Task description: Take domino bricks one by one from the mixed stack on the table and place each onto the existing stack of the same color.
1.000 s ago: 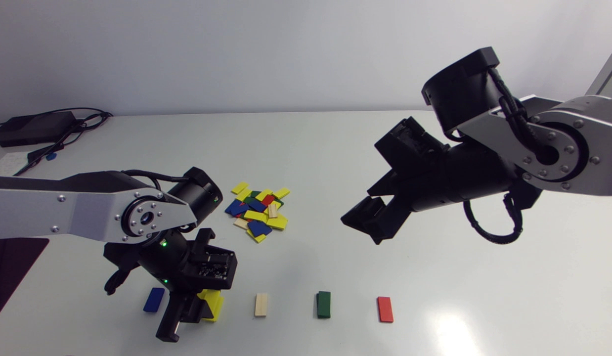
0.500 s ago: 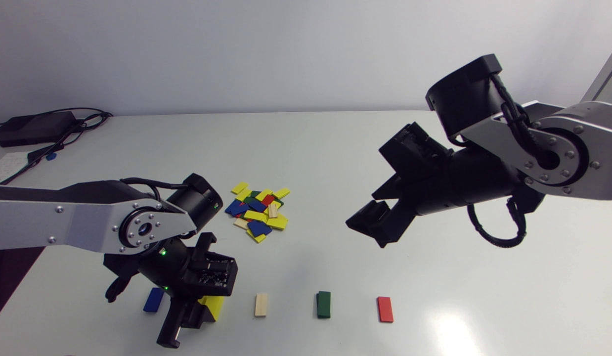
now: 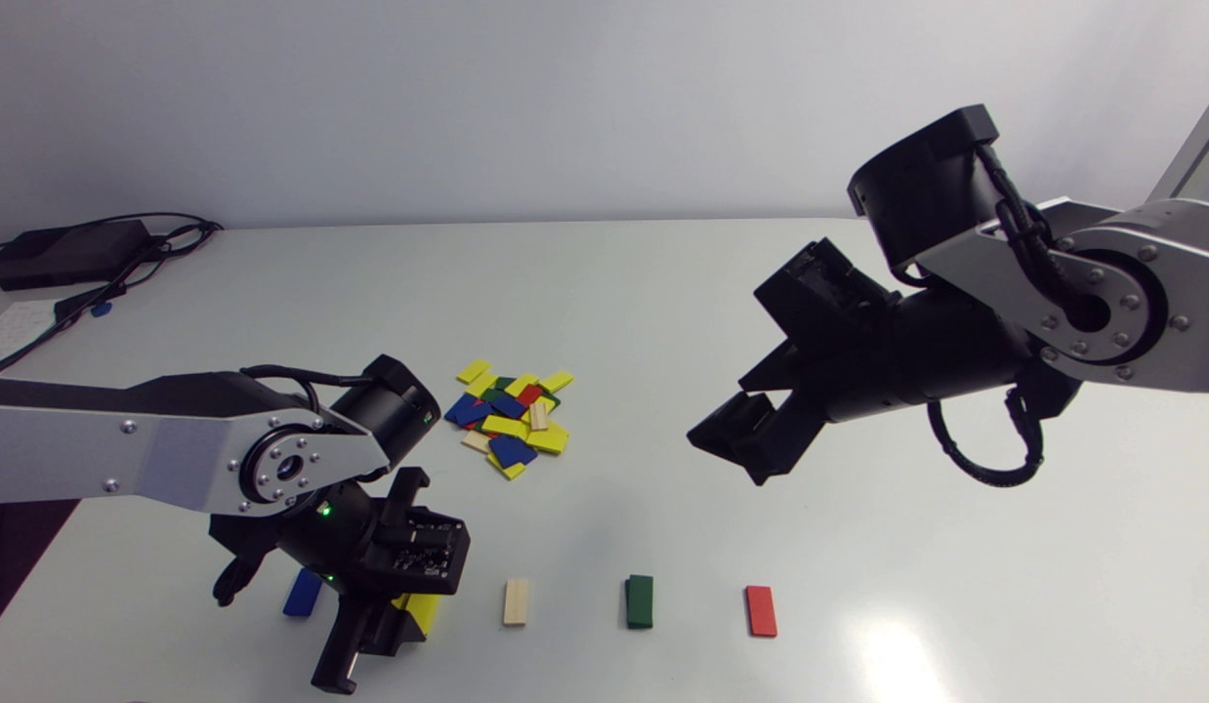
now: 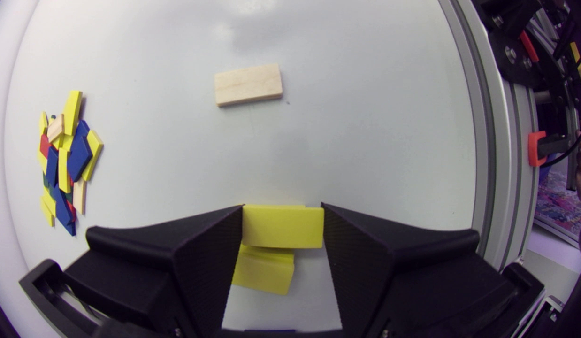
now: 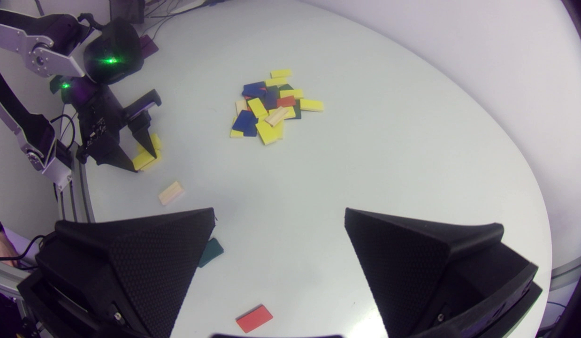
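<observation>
Gripping a yellow domino brick (image 4: 282,227) from two sides, the left claw (image 4: 282,211) is clamped on it, low over the worktop (image 4: 365,117) on the front side of the mixed pile (image 4: 65,155). Directly beneath the held brick a second yellow brick (image 4: 264,272) lies flat on the worktop, slightly skewed to it. Whether the two touch cannot be determined.

A row of single-colour bricks runs along that same front side of the pile, well apart from it. The blue brick (image 3: 302,593) lies just beside the left claw and is partly hidden by the arm. On the claw's other side come the wooden brick (image 3: 516,601), the green brick (image 3: 640,601) and the red brick (image 3: 761,611), each lying apart from the next.

The pile holds yellow, blue, red, green and wooden bricks, overlapping at mixed angles.

The right claw (image 5: 279,213) hangs in the air on the right arm's side of the pile, well apart from it. Its fingers are spread wide with nothing between them.
</observation>
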Robot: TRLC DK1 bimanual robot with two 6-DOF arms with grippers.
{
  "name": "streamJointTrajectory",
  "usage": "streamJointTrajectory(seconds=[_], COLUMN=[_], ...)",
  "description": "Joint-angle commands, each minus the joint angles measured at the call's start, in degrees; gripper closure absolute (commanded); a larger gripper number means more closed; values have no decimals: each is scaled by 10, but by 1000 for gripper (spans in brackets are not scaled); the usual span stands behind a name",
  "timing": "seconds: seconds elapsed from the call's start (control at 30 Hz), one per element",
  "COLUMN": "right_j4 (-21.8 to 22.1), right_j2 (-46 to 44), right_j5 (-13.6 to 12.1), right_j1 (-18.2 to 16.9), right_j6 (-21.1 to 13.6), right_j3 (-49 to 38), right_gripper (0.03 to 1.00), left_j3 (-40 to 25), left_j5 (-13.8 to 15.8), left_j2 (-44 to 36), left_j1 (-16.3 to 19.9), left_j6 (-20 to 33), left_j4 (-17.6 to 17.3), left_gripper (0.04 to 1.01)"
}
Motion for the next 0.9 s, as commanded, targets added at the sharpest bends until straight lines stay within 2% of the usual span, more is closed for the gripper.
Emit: streamJointTrajectory(seconds=[0.0, 0.63, 0.77, 0.87], right_j4=[0, -2, -2, -3], right_j2=[-7, -17, -18, -19], right_j5=[-2, -2, -2, -2], right_j1=[-4, -4, -4, -4], right_j6=[-7, -7, -7, -7], right_j3=[-17, -17, -17, -17], right_gripper=[66, 66, 66, 66], left_j3=[-13, -15, -15, -15], left_j5=[0, 0, 0, 0], left_j2=[12, 14, 19, 23], left_j1=[2, 13, 14, 14], left_j6=[18, 28, 32, 32], left_j4=[3, 13, 17, 19], left_gripper=[672, 654, 559, 444])
